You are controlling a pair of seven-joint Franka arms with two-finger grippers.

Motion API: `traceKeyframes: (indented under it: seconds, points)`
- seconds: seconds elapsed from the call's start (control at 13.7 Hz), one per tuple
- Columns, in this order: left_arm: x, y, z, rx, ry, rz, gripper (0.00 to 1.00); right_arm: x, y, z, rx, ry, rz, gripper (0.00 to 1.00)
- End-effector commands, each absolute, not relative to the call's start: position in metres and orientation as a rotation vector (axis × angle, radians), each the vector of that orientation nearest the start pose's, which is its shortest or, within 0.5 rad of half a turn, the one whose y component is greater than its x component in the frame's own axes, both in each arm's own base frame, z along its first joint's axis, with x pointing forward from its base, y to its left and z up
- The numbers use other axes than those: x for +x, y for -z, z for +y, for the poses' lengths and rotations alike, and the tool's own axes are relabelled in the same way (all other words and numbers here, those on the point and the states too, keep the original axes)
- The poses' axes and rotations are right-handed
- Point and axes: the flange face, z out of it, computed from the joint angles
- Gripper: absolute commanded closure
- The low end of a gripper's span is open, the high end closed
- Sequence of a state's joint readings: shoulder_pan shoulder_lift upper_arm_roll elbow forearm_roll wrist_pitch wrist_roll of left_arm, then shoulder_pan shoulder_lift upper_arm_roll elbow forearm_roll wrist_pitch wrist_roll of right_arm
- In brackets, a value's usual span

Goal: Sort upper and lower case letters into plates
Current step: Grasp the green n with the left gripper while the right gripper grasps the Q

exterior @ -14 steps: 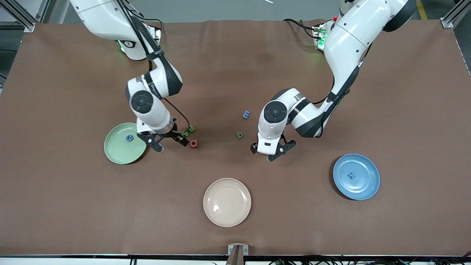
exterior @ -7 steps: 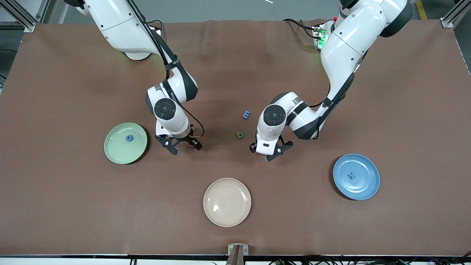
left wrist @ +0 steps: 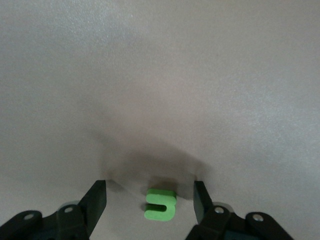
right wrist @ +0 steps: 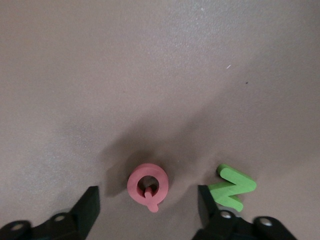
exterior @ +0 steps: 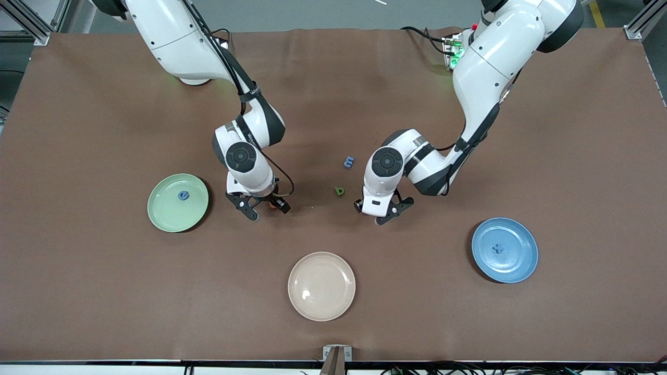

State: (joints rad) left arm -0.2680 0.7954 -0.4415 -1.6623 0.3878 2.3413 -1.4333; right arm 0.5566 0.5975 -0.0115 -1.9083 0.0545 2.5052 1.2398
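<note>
A brown cloth (exterior: 333,104) covers the table (exterior: 78,312) almost edge to edge, with a few soft wrinkles along the edge where the bases stand. Past that edge lies grey floor (exterior: 312,13), with a strip of yellow tape (exterior: 597,13) at one corner. Aluminium frame posts (exterior: 31,23) stand at both top corners. A small metal bracket (exterior: 336,354) sits at the middle of the near edge, cables (exterior: 469,371) trailing below. The light is even and soft.

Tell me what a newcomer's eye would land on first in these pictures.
Two white arms reach over the brown table, both grippers low and open. The right gripper is over a red letter Q with a green N beside it; the left gripper is over a green letter. Two sorting plates each hold one blue letter: the pale green plate at the right arm's end, the blue plate at the left arm's.
</note>
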Motion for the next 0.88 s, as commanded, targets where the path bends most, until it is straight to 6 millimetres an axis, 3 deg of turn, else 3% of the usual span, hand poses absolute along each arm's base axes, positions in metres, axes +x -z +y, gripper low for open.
traceKeyframes:
  seconds: [0.0,0.37,0.66,0.81]
  points:
    - [0.5307,-0.1774,-0.4140,-3.022,-0.033,-0.866,0.24,0.5396,-0.1764,0.3306,-2.918,-0.007,1.137,0.27]
    - [0.5276,-0.1777,-0.4180,-3.024,-0.034,-0.862,0.27,0.5414,-0.1729,0.3318,-2.919,-0.005,1.136,0.59]
    - [0.5268,-0.1768,-0.4189,-3.025,-0.035,-0.860,0.34,0.5410,-0.1731,0.3315,-2.924,-0.004,1.131,0.95]
    - [0.5256,-0.1741,-0.4176,-3.021,-0.041,-0.859,0.44,0.5450,-0.1763,0.3262,-2.923,-0.006,1.143,1.00]
